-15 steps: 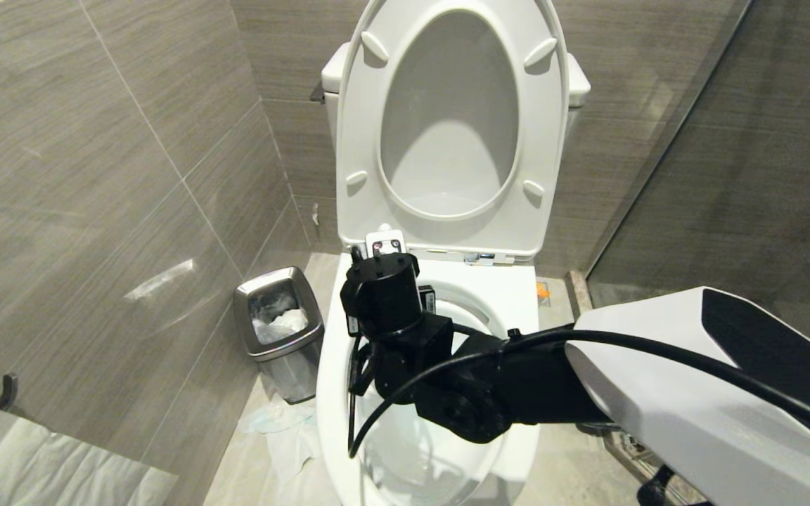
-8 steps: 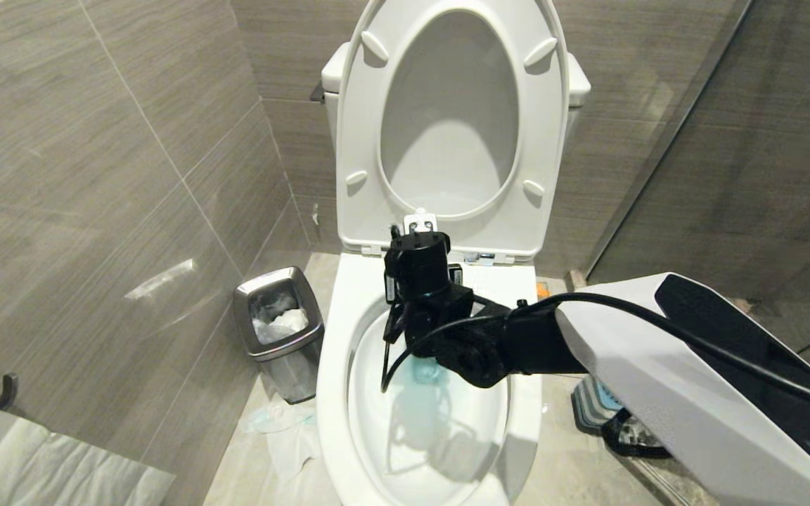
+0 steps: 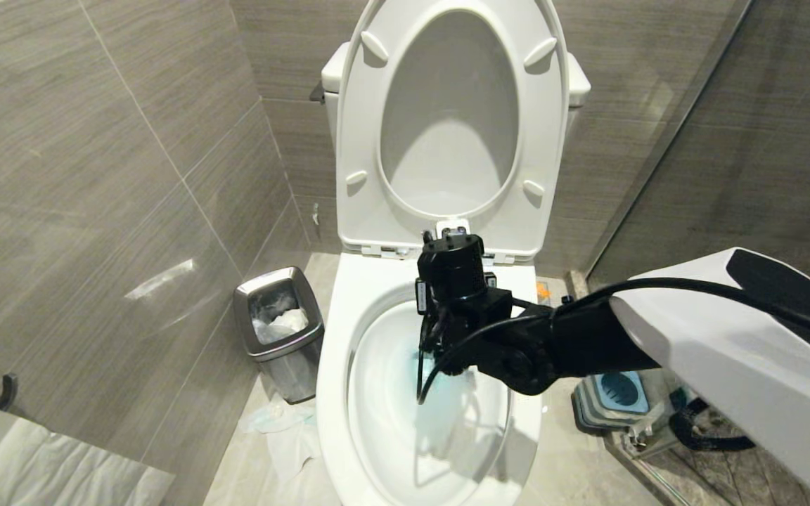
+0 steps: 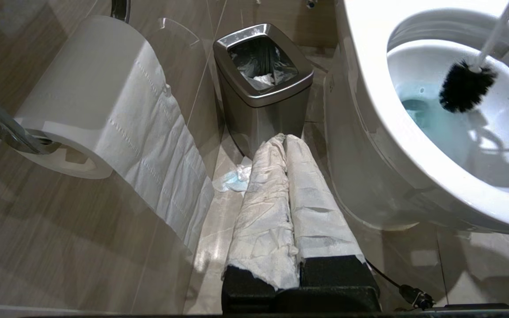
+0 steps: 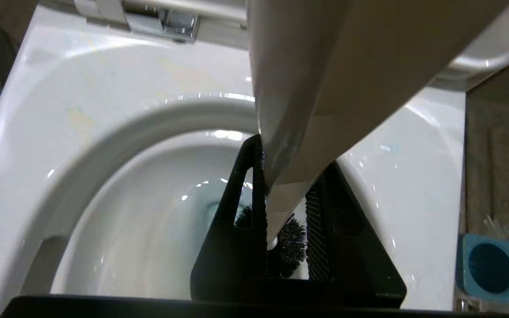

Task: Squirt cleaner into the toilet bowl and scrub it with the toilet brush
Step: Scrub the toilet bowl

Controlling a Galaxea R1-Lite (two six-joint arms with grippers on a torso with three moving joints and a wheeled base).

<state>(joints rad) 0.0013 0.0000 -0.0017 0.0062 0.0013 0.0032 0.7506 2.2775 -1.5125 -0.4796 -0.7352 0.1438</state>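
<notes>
Right hand (image 5: 287, 212) grips toilet brush (image 4: 465, 86) — bristles inside toilet bowl (image 4: 369, 110).

Right claw (image 5: 285, 207) clamped, arm reaching forward.

Bright overhead light glares off the toilet bowl (image 3: 349, 302); handle perhaps blurred close-up.

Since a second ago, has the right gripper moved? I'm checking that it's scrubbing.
Yes. The right gripper, holding the brush, has swept from the bowl's bin side toward the holder side.
</notes>
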